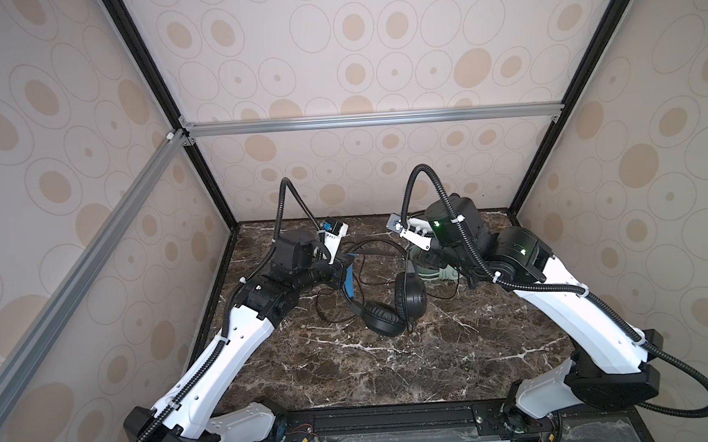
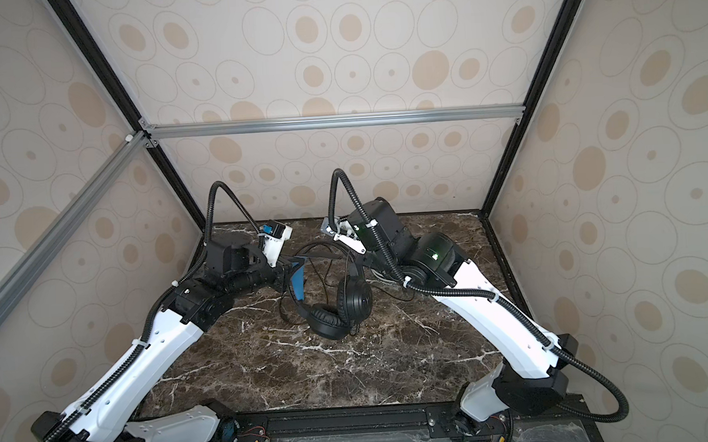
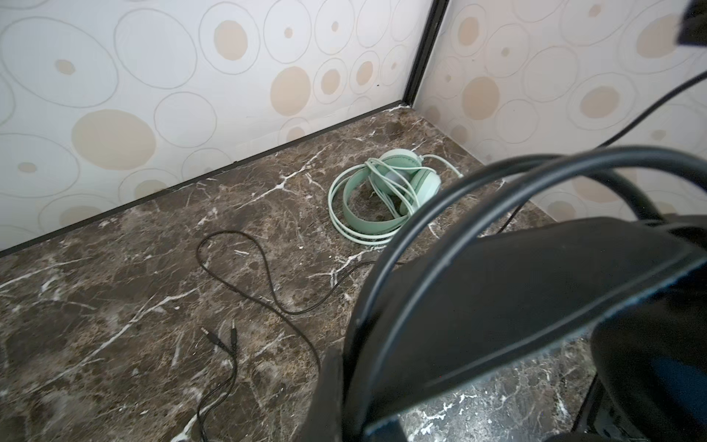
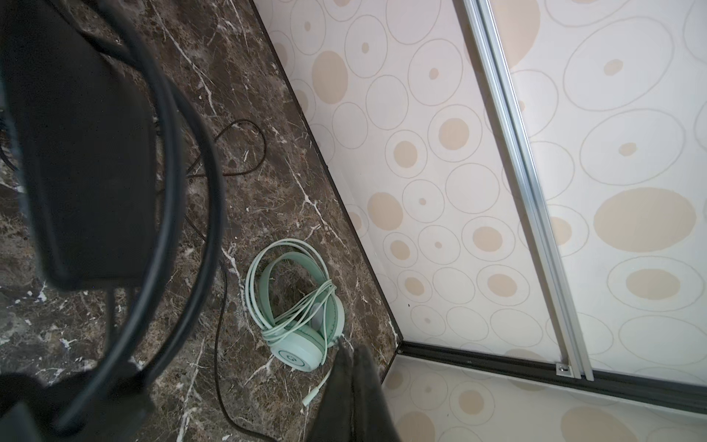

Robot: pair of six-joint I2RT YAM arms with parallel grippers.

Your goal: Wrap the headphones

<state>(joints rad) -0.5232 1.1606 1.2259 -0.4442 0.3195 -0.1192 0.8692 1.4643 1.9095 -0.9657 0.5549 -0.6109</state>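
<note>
Starting at my front edge, the table (image 1: 393, 373) is a glossy dark brown marble pattern, shot through with white veins. Next come the black headphones (image 1: 390, 311). They have two round, matte ear cups with ribbed padding, both hanging in the air side by side below the headband. A thin double hoop arches back from the cups, with a flat blue inner band beneath it. My left gripper (image 1: 344, 272) is clamped fully closed on that headband; in the left wrist view the black band fills the near corner. The thin black cord (image 3: 267, 291) lies slack in loose curves over the marble and ends in two small jack plugs (image 3: 218, 336). My right gripper (image 4: 350, 358) is closed too, its dark fingers pressed together close to the hoop; I cannot tell whether it pinches anything. Farther back, near the rear right corner, the mint-green headphones (image 3: 386, 191) lie flat on the table. They are smooth plastic, with their pale cord wound in loops around the band and cups. Behind them the wall (image 1: 356, 64) is pale paper printed with beige ovals.
</note>
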